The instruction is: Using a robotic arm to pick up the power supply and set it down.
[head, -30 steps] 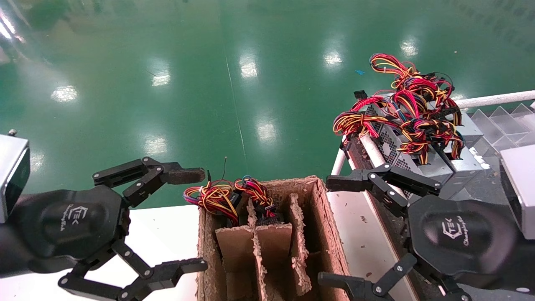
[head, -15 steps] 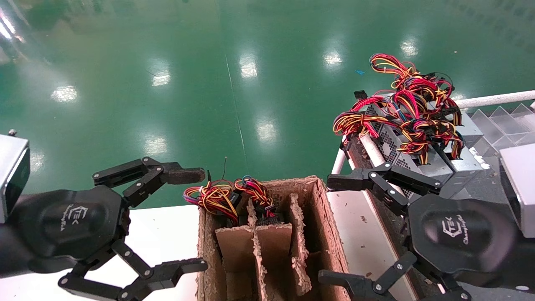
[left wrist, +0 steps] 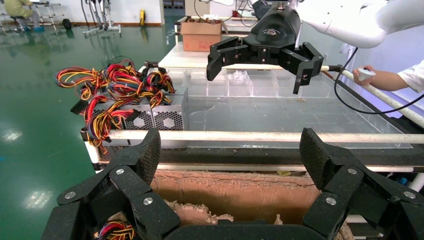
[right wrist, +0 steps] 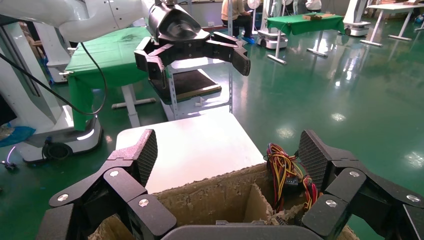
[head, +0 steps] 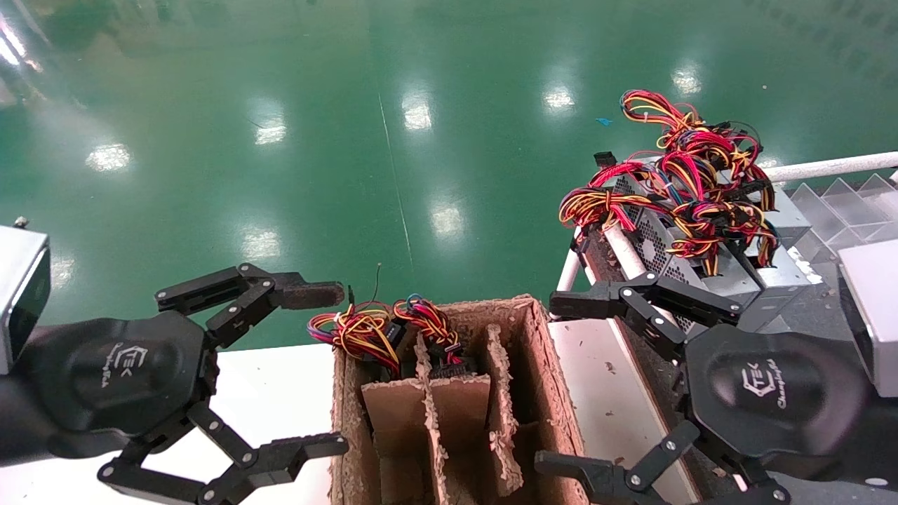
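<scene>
Green glossy floor [head: 393, 140] across the far half of the head view. White table [head: 273, 393] at near left, under the left arm. Brown cardboard box [head: 554, 393] with ragged dividers at near centre, between the two arms; two coloured wire bundles [head: 382, 333] sticking up from its far-left compartments, whatever carries them hidden inside the box. Clear plastic divider tray [left wrist: 280, 100] on a white-railed rack [head: 828, 168] at right.

Power supply [head: 684, 252], grey and perforated, lying on the rack's far-left corner, its red-yellow-orange wires [head: 691, 182] heaped on top and spilling leftward; more grey boxes packed just beside it to the right.

Right claw [head: 565, 386] hovering at near right, fingers spread wide apart, gripping nothing. Far fingertip [head: 572, 306] just left of and nearer than the power supply, not touching it; near fingertip by the box's right wall. Power supply thus beyond and to the right of the open claw, outside its span.

Left claw [head: 330, 368] over the table's right edge just left of the box, likewise spread wide and empty, well apart from the power supply.
</scene>
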`<state>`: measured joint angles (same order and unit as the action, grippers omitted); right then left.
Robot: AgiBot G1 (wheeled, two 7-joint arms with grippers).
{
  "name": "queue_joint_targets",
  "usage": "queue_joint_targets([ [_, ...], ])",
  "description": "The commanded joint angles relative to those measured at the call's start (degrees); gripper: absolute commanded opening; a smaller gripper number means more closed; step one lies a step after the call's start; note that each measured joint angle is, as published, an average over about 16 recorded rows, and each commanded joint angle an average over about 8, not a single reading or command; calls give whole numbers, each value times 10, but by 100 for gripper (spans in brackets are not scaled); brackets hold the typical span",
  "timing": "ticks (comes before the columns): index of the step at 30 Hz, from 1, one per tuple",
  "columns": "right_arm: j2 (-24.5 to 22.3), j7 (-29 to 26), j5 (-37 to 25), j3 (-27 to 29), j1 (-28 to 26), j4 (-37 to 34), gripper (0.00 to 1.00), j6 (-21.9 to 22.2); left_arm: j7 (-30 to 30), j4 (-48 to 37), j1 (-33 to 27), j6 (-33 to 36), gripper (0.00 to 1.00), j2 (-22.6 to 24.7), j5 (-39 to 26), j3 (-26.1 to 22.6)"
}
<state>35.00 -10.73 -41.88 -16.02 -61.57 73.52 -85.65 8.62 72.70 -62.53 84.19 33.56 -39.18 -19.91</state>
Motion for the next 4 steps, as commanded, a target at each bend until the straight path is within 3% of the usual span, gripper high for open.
queue_joint_targets([
  [1,0,0,0,0,0,0,100,0,0,0,0,0,100,0,0,0],
  [4,0,0,0,0,0,0,100,0,0,0,0,0,100,0,0,0],
])
